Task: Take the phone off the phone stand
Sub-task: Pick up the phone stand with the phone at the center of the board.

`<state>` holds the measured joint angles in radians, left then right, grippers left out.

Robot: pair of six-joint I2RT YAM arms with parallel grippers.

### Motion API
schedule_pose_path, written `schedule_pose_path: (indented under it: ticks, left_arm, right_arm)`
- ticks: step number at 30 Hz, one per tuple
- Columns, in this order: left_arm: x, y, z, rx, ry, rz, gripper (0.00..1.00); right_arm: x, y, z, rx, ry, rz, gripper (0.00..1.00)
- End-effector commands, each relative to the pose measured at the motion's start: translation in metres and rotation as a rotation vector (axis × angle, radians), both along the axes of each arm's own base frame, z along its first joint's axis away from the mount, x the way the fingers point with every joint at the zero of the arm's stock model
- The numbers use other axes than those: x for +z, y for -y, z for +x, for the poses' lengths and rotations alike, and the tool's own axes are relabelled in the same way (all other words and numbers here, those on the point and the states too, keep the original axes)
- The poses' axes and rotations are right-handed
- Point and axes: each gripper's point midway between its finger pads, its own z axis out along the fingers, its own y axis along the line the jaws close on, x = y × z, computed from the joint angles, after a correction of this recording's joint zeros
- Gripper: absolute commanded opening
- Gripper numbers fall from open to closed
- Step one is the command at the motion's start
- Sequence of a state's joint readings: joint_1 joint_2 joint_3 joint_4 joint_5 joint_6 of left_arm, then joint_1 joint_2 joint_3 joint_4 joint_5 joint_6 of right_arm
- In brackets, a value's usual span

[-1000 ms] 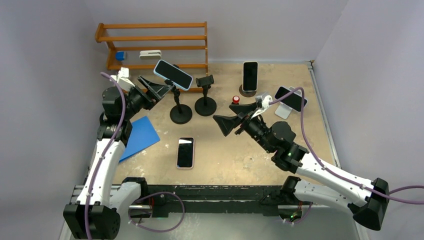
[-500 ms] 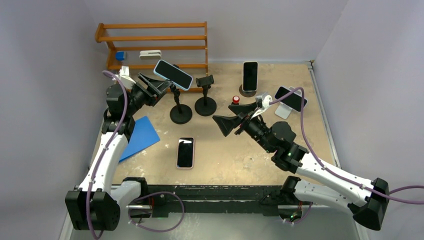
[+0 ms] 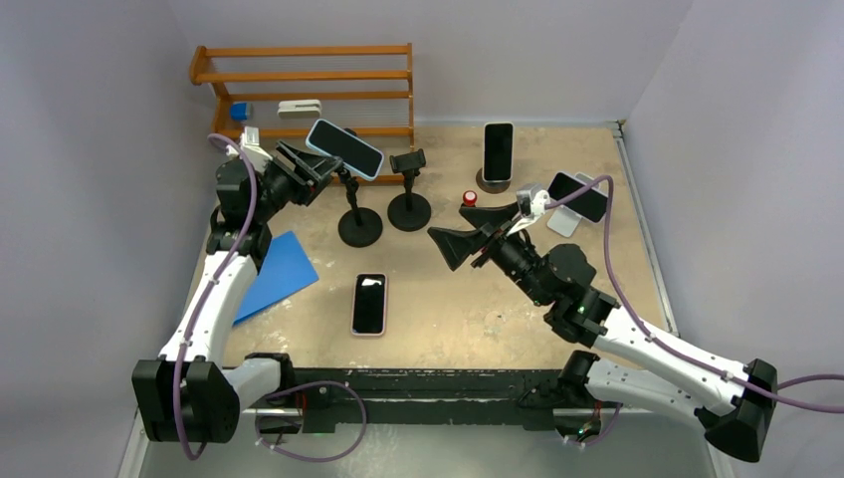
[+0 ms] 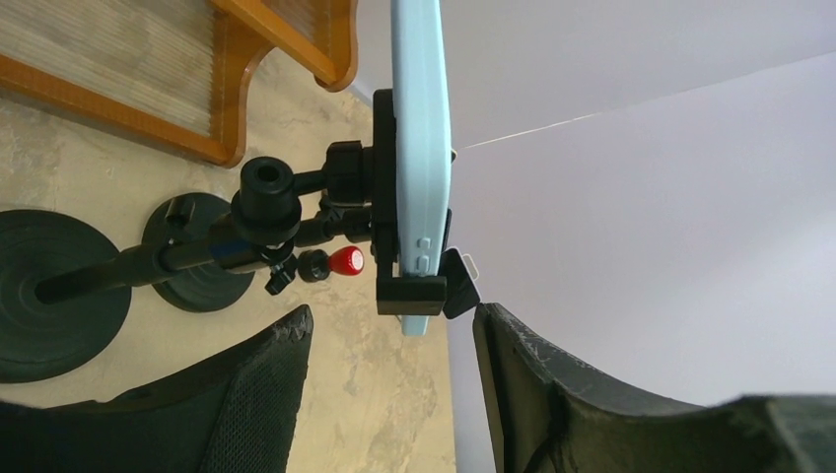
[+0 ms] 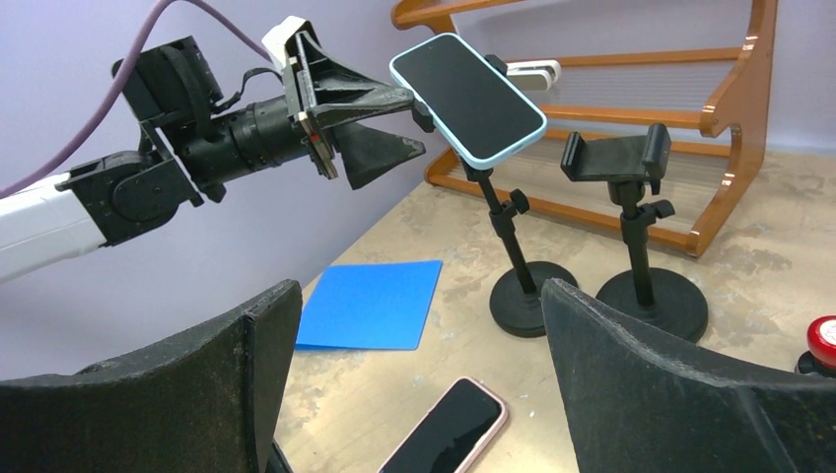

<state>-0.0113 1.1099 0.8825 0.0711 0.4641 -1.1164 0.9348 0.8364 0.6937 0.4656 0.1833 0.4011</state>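
A phone (image 3: 344,148) in a light-blue case sits tilted in the clamp of a black phone stand (image 3: 359,225) at the back left. My left gripper (image 3: 320,171) is open at the phone's left end. In the left wrist view the phone (image 4: 419,148) shows edge-on. Its lower end and the stand's clamp (image 4: 409,294) lie just ahead of the gap of my left gripper (image 4: 392,315). I cannot tell whether a finger touches it. My right gripper (image 3: 450,225) hovers open mid-table, facing the phone (image 5: 468,96) and the stand (image 5: 532,296); the right gripper (image 5: 419,296) holds nothing.
A second, empty black stand (image 3: 409,189) is right beside the first. A pink-cased phone (image 3: 368,304) lies flat in front and a blue pad (image 3: 274,271) at the left. A wooden rack (image 3: 309,85) is behind. Two more phones on stands (image 3: 498,149) (image 3: 577,196) and a red knob (image 3: 469,198) are at the right.
My left gripper has moved slightly towards the phone's left end, and its jaws have narrowed. My right gripper has lifted slightly.
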Motion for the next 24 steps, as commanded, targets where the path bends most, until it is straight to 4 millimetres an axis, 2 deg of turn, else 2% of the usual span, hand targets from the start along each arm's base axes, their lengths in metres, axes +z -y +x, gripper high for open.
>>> schedule_pose_path:
  ticks: [1,16,24]
  left_arm:
    - [0.04,-0.001,0.008,0.004,0.112,-0.021,0.58]
    - [0.042,0.016,0.018,-0.02,0.132,0.05,0.53]
    - [0.043,0.016,0.021,-0.007,0.137,0.075,0.5]
  right_arm:
    - [0.007,0.007,0.0,-0.021,0.013,0.037,0.92]
    - [-0.002,0.008,-0.001,-0.021,-0.004,0.027,0.92]
    - [-0.005,0.009,-0.002,-0.018,-0.01,0.023,0.92]
